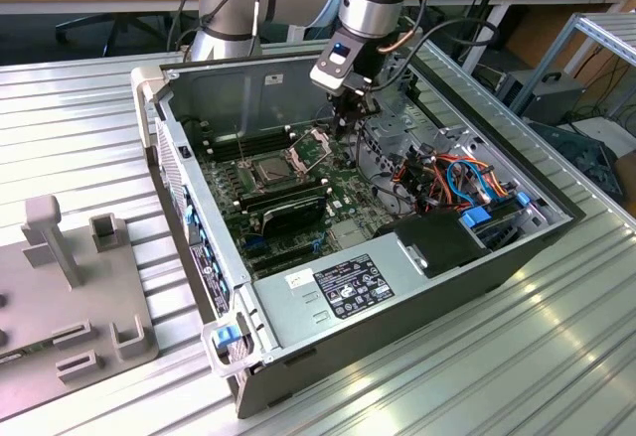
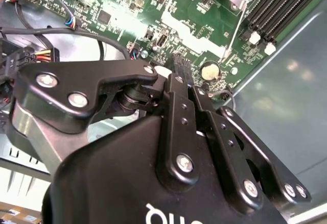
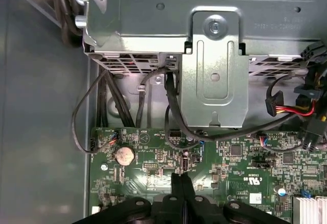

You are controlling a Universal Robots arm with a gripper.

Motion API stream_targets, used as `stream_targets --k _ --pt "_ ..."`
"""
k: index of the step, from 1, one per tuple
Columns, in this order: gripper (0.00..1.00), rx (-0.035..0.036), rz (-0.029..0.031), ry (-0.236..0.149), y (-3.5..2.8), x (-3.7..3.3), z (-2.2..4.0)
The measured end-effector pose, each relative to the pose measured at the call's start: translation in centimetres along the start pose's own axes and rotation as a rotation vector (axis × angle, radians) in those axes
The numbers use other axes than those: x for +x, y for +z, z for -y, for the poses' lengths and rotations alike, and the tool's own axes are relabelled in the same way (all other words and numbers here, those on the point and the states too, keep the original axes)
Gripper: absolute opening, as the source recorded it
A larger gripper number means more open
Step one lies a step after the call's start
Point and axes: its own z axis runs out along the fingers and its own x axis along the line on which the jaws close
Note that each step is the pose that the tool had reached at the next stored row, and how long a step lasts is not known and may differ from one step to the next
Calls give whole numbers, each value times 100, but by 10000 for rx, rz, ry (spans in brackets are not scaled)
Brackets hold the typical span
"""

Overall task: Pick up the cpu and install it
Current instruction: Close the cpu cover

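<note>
Black hand (image 3: 182, 179), pinched closed, over motherboard (image 3: 240, 163) beside cpu socket (image 1: 270, 170).

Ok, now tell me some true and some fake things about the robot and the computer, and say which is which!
1. The computer case lies open. True.
2. The gripper is outside the case. False: it is inside, above the green board.
3. A round silver battery sits on the board. True.
4. Every cable is black. False: some cables are orange, red or blue.
5. The jaws are wide open. False: they are pressed together.
</note>
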Motion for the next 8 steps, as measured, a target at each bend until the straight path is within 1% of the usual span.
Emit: stream_targets --k 4,8 --pt "11 0 2 -1 66 2 1" --pt "11 0 3 -1 90 2 1"
